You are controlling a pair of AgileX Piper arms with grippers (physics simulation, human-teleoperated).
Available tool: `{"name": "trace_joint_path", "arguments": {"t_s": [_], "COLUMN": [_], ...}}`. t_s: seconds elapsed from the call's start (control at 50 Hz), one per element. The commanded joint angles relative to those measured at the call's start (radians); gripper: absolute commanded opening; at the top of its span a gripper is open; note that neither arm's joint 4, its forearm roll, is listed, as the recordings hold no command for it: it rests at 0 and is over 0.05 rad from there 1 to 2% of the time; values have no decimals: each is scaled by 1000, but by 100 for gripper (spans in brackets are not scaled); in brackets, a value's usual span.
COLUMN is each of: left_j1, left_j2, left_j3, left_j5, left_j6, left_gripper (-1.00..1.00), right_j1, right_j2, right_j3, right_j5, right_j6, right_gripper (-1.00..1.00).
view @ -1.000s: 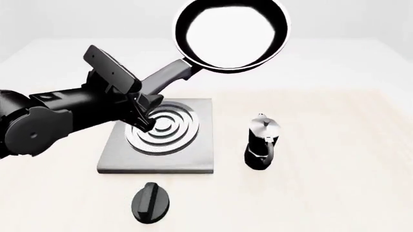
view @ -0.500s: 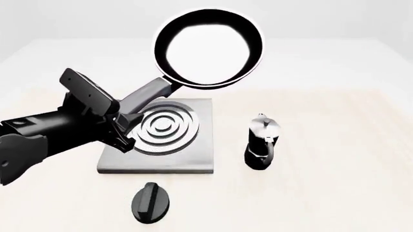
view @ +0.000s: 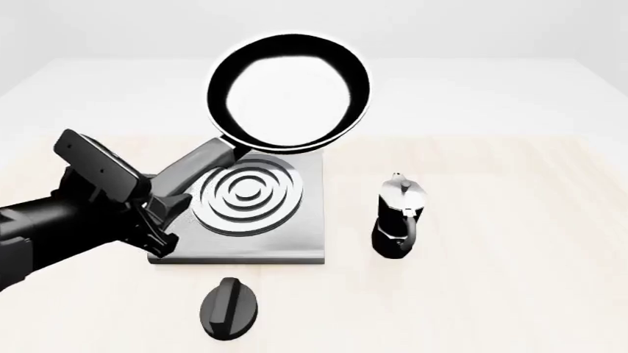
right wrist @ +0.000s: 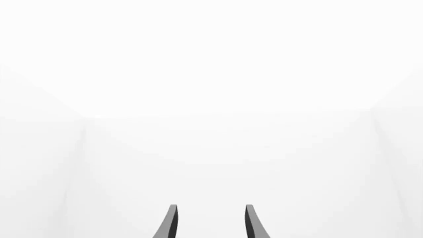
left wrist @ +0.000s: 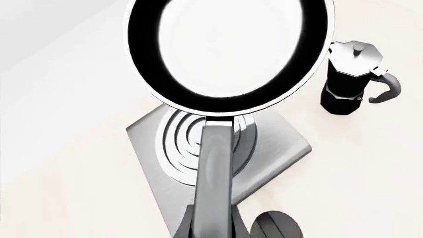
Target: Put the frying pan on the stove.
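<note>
Left tool (view: 162,213) clamped on the long dark grey handle of the round shallow black frying pan with the glossy pale inside (view: 290,92); grip sits near the handle's end. Pan is held up in the air, tilted, its bowl over the far edge of the flat square grey metal stove with concentric silver rings (view: 304,235). Not touching the stove. In the left wrist view the pan (left wrist: 228,49) covers the far part of the rings and the handle runs straight over the slab (left wrist: 278,153).

Around it: black-and-silver moka pot (view: 398,217) stands upright on the pale desk (view: 510,279), near the stove's right side, apart from it, handle toward the camera. Same pot (left wrist: 350,79) shows close to the pan rim in the left wrist view, no contact visible. Small black oval knob (view: 229,307) lies on the desk just in front of the stove's near edge.

Stove top carries nothing.

Right tool (right wrist: 208,223): fingers parted, holding nothing, facing blank white. It is outside the front view.
</note>
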Motion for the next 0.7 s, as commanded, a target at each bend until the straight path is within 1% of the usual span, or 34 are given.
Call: {"name": "trace_joint_path", "arguments": {"t_s": [0.02,0.04,0.18,0.36,0.7], "left_j1": [28,27,37,48,75], "left_j2": [-73,-86,-118,-159,-205], "left_j3": [25,43,76,98,155], "left_j5": [21,23,28,54,54], "left_j6": [8,2,-8,-13,-29], "left_gripper": [-100,-100,-100,-100,-100], "right_j1": [4,5,7,15,30], "right_j2": [0,0,0,0,0], "right_j3": [9,8,11,20,35], "right_j5": [-5,-4,-6,-10,-16], "right_j6": [-7,-9,-13,-21,-37], "right_gripper": [100,100,100,100,100]}}
